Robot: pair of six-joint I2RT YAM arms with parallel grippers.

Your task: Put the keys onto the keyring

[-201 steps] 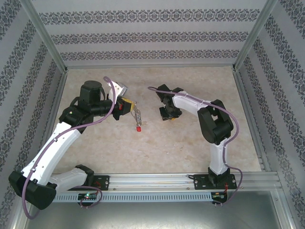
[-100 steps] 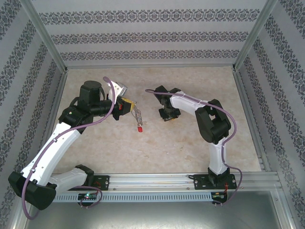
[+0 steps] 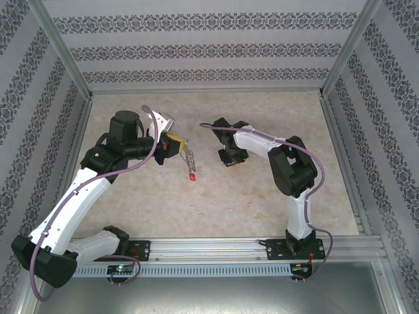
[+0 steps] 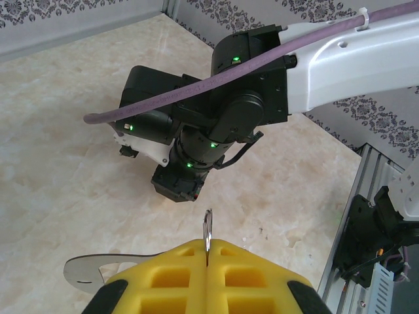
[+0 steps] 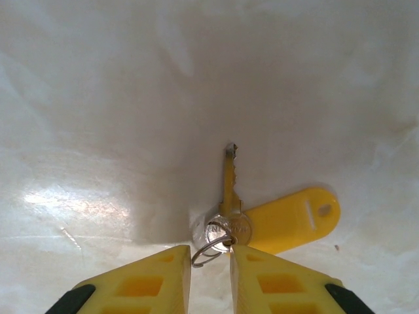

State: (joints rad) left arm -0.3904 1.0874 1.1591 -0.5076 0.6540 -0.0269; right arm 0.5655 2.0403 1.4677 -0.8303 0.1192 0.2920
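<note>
readable text: none can be made out.
key (image 5: 228, 190) head: faint stamped marks at lower centre of the right wrist frame, too blurred to read.
yellow tag (image 5: 294, 219): plain face.

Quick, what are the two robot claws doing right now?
Left gripper: closed, pinching the keyring.
Right gripper: a small gap around the ring of the key; whether it grips cannot be told.

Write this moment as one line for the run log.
left gripper: shut on keyring | right gripper: fingers beside small ring of key, grip unclear | key: flat on table, not on keyring
</note>
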